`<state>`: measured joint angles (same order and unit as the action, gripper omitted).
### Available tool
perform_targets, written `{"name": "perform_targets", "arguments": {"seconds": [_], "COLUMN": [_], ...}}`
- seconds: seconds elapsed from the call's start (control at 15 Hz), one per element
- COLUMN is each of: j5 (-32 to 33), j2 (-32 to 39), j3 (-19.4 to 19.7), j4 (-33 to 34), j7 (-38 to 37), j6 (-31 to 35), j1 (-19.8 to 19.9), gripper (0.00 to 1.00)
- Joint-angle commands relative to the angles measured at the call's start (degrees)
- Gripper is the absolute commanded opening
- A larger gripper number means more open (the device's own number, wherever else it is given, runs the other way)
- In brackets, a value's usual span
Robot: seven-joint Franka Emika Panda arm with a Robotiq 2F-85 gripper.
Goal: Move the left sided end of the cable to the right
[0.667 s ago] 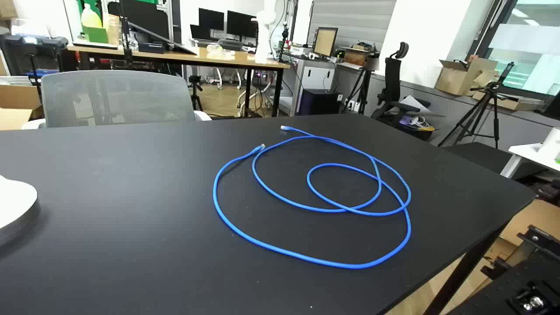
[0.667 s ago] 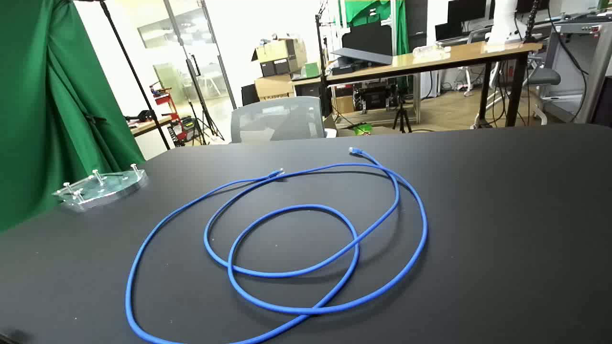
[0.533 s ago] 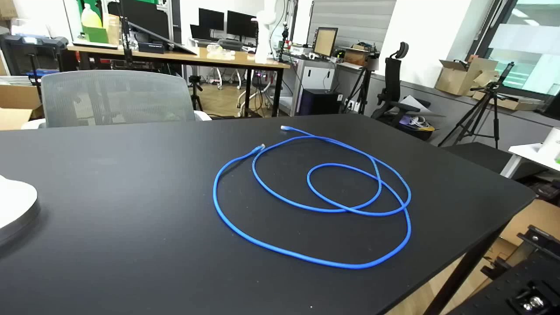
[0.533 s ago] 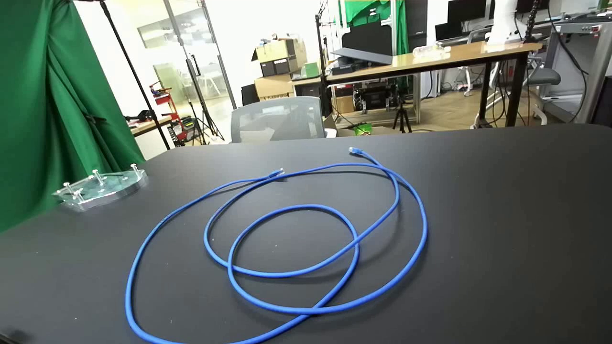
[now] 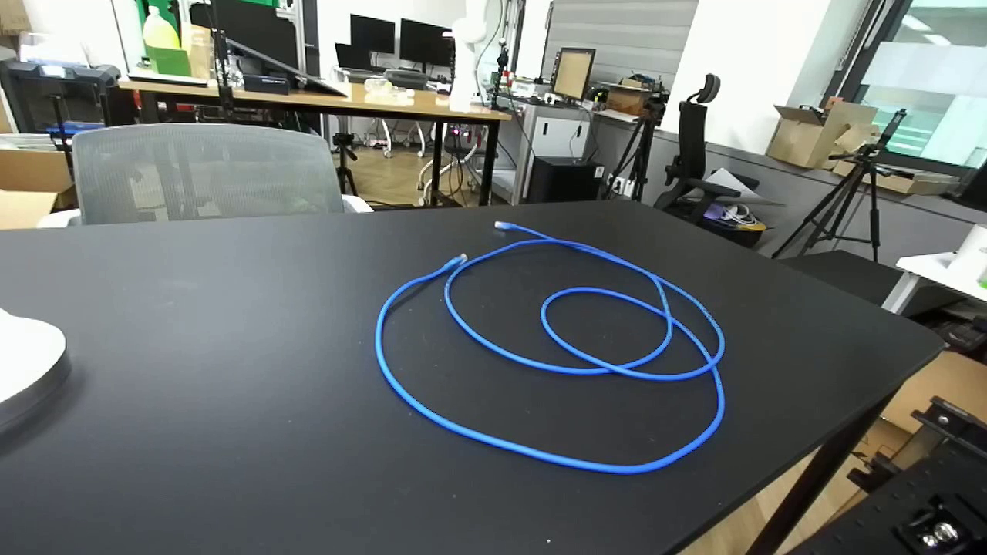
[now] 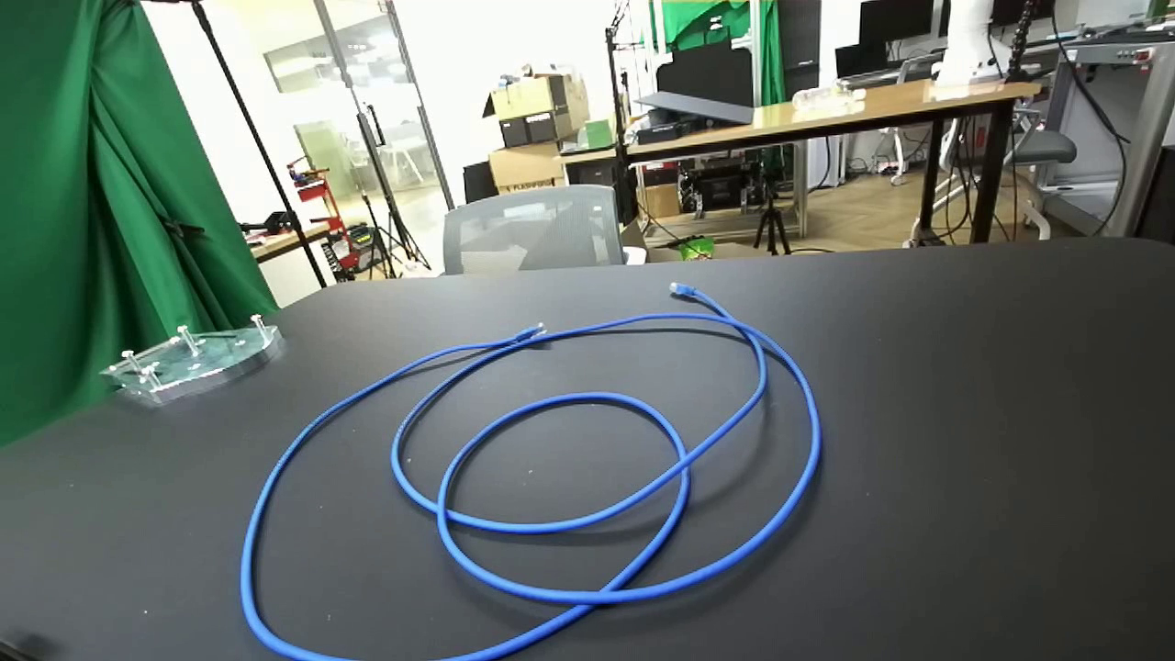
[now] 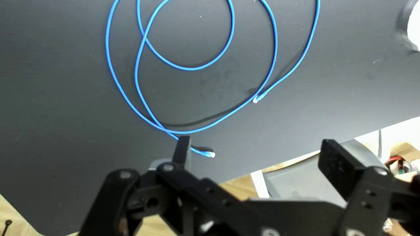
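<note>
The bright blue cable (image 5: 493,442) lies in loose overlapping loops on the black table in both exterior views (image 6: 551,529) and in the wrist view (image 7: 188,68). In both exterior views its left end (image 5: 455,262) lies beside a loop, plug pointing right (image 6: 530,333); in the wrist view this end shows right of centre (image 7: 260,97). The other end (image 5: 505,226) lies nearer the far edge, also seen in the wrist view (image 7: 207,153). My gripper (image 7: 257,144) is open and empty above the table. Its left finger hides a bit of cord near that end. The exterior views do not show the fingers.
A clear plate with upright bolts (image 6: 197,360) lies at the table's left. A white rounded object (image 5: 27,362) is at the left edge of an exterior view. A grey mesh chair (image 5: 208,173) stands against the far table edge, also in the wrist view (image 7: 302,183).
</note>
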<state>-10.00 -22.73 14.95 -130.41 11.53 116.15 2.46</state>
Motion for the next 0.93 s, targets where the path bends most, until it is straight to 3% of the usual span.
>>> {"name": "perform_targets", "arguments": {"seconds": [0.0, 0.4, 0.6, 0.87], "j5": [1.0, 9.5, 8.5, 5.7], "j2": [0.4, 4.3, 8.1, 15.0], "j3": [-2.2, -8.9, -11.3, -13.8], "j4": [-0.6, -7.6, -11.9, -14.6], "j7": [0.3, 2.1, 2.8, 4.6], "j6": [2.3, 18.6, 25.7, 29.2], "j1": [1.4, -0.7, -3.4, -7.0], "gripper": [1.00, 1.00, 1.00, 1.00]}}
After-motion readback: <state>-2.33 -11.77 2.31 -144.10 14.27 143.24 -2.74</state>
